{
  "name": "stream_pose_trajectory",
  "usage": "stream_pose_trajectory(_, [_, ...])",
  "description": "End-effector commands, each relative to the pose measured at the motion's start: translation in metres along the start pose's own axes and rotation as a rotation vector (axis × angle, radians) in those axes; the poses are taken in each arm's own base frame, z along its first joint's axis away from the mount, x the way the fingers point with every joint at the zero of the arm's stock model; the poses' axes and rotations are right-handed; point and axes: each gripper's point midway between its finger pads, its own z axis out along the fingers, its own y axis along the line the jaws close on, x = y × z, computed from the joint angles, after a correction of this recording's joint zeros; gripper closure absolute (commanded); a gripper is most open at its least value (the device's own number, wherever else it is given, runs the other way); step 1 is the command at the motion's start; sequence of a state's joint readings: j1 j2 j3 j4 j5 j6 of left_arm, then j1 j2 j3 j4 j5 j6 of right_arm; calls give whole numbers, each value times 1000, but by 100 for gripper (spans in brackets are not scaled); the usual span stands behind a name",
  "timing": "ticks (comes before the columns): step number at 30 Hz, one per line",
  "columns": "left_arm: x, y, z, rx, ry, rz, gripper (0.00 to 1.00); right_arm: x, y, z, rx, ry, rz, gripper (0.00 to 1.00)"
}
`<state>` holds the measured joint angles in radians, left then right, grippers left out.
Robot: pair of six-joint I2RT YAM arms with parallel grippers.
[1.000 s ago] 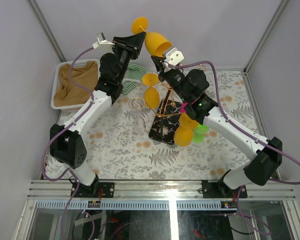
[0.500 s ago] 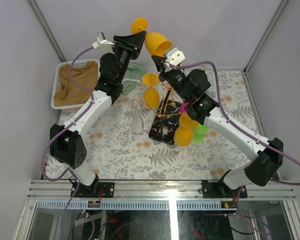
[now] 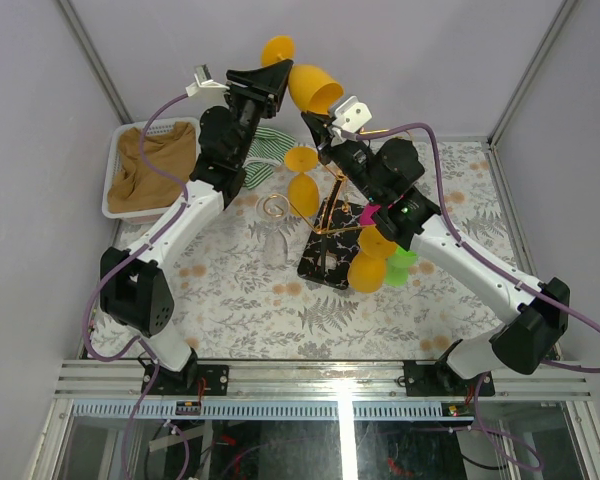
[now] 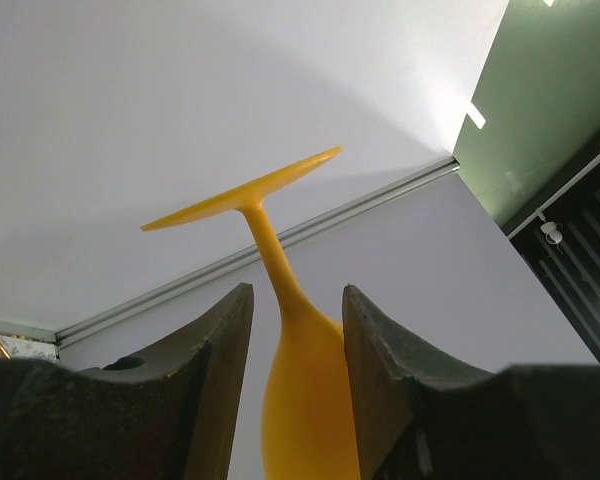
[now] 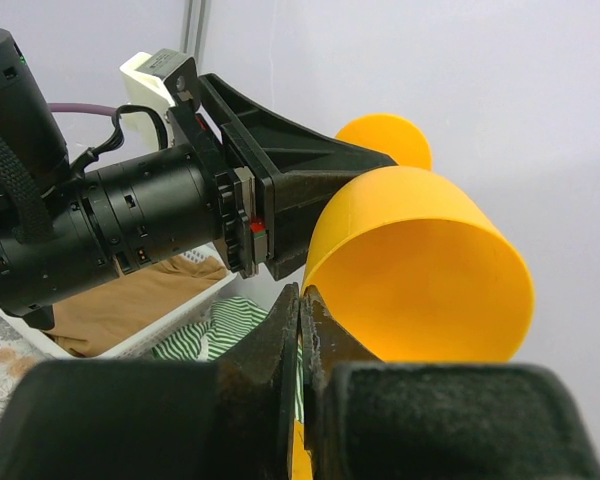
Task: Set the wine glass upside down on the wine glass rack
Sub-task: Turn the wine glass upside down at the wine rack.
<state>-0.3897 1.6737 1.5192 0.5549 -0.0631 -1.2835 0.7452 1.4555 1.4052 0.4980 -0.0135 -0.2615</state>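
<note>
Step in hand, as I judge it: passing the wine glass from one arm to the other, high above the bench (image 3: 230, 300). Top view, left to right: a white basket (image 3: 120, 170) of brown cloth sits at upper left. The left gripper (image 3: 278, 78) is at top centre, jaws apart on either side of the stem, with a gap beside one finger in its wrist view. The orange wine glass (image 3: 313, 87) lies on its side in the air, foot toward upper left, mouth toward the right. The right gripper (image 3: 317, 121) is at the mouth, jaws together, pinching the rim wall. The wine glass rack (image 3: 327, 232) stands mid-frame, well below, with other glasses (image 3: 300, 178) hanging on it. Notes: check the stem grip bears the weight. The right gripper should back straight off without dragging the rim. Then turn the glass bowl-down and slide the stem into a hook (image 3: 274, 207).
</note>
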Motion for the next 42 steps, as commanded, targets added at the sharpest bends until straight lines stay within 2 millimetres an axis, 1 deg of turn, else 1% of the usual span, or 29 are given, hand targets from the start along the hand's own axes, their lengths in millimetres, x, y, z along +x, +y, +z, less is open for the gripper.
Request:
stream_pose_trajectory(1, [-2,-24,2,87,-2,-9,60,-46,-2,-6,-23,-117,11,100])
stream_pose_trajectory(7, [-4,-28,2,103,-2,-24,63,-41,1,-8,-36,-102,14,100])
stream_pose_trajectory(13, [-2,-31,1,120,14,-39,64,-39,5,-9,-55,-94,21,100])
stream_pose_trajectory(15, [-2,-31,1,120,17,-40,67,-37,5,-9,-52,-90,21,100])
stream_pose_trajectory(17, [-1,-30,1,120,22,-40,73,-38,3,-9,-44,-90,21,100])
stream_pose_trajectory(21, [2,-29,0,119,34,-38,88,-35,1,-6,-30,-78,21,100])
stream_pose_trajectory(24, [2,-28,0,117,33,-35,99,-35,2,-6,-34,-80,23,94])
stream_pose_trajectory(32, [-1,-28,-2,136,17,-19,100,-35,-1,-8,-20,-77,13,93])
stream_pose_trajectory(37, [-7,-25,-5,137,2,-10,100,-31,-7,-11,12,-60,3,73])
stream_pose_trajectory(41, [-18,-27,-7,154,-22,0,100,-28,-12,-15,42,-53,-14,54])
stream_pose_trajectory(42, [-21,-29,-8,160,-27,3,100,-27,-13,-16,47,-51,-19,50])
